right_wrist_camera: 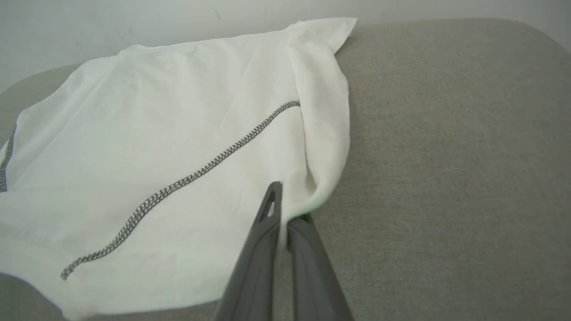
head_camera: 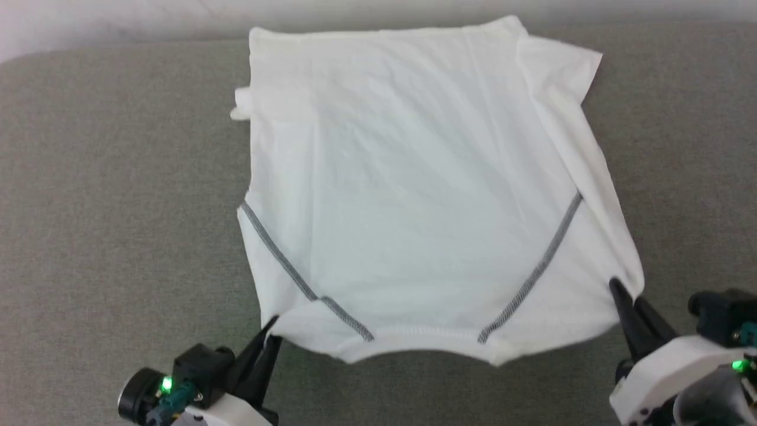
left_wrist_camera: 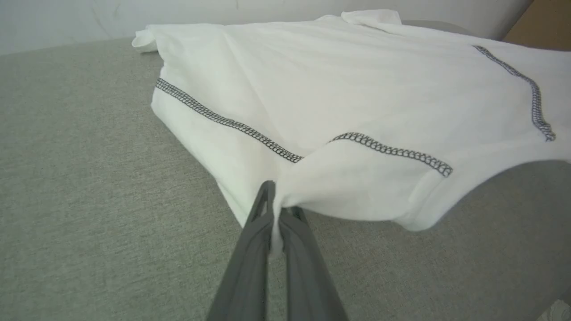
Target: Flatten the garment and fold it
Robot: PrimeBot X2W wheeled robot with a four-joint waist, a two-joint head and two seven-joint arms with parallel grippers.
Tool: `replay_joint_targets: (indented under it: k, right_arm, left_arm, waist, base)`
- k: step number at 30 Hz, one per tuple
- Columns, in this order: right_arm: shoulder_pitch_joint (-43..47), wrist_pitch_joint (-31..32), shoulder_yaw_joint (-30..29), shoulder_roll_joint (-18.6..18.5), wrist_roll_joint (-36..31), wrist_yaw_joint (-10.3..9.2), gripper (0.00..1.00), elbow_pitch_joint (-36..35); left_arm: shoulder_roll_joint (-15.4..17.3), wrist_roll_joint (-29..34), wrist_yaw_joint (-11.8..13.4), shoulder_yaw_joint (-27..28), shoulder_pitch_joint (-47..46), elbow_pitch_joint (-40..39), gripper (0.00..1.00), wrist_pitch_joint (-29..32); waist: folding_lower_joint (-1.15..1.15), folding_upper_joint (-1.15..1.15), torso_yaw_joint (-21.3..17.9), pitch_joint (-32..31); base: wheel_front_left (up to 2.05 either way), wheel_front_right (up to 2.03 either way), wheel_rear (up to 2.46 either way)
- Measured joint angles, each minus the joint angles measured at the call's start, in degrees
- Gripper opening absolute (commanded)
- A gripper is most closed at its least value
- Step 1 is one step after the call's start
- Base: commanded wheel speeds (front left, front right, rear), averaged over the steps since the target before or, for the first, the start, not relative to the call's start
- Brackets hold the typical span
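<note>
Garment corners pinched — left fingers, right fingers; edge seemingly raised.

A grey woven surface (rounded at its far corners) meets a pale wall.

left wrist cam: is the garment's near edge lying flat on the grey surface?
No, the near edge of the garment hangs lifted off the grey surface, pinched in the left gripper.

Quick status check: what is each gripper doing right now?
Left gripper: closed, pinching the near left corner of the white garment.
Right gripper: closed, pinching the garment's near right corner.
</note>
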Motion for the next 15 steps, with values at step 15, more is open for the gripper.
replay_joint_targets:
  k: [15]
  right_arm:
    - [13.3,8.0,-1.8,0.4,3.4,0.00,0.00,1.8]
  left_arm:
    - [0.0,-5.1,-0.4,-3.3,9.4,1.6,0.00,3.4]
  waist:
    - [0.01,0.00,-0.8,-7.2]
  base:
    - [0.00,0.00,0.00]
